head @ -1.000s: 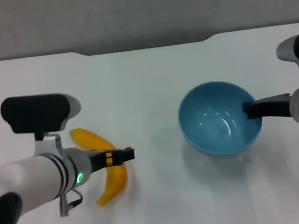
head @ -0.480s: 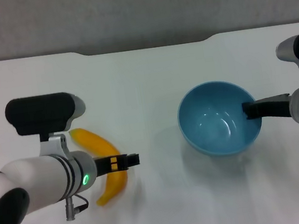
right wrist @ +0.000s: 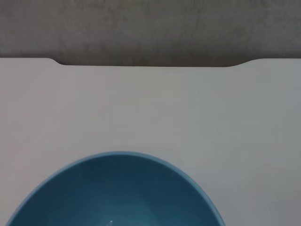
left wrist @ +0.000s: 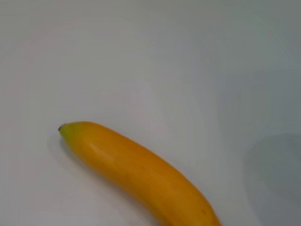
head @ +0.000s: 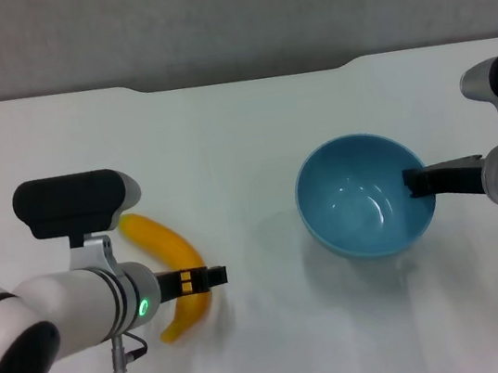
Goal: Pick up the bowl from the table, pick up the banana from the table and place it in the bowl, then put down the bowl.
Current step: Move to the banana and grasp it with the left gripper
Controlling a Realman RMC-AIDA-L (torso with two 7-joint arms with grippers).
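Observation:
The light-blue bowl (head: 359,203) is at the right of the white table (head: 241,131), with a faint shadow under it. My right gripper (head: 415,183) is shut on its right rim, one finger inside the bowl. The bowl's far rim fills the lower part of the right wrist view (right wrist: 117,193). The yellow-orange banana (head: 171,245) lies on the table at the left, greenish tip towards the far side. My left gripper (head: 217,274) is over the banana's near half. The left wrist view shows the banana (left wrist: 141,174) close below, lying on the table.
The table's far edge has a shallow notch (head: 242,77) with a grey wall behind it; the notch also shows in the right wrist view (right wrist: 146,65). Bare white tabletop lies between the banana and the bowl.
My left arm has shifted towards the near side, its gripper now lower across the banana's near half. The banana, the bowl and the right arm have not moved.

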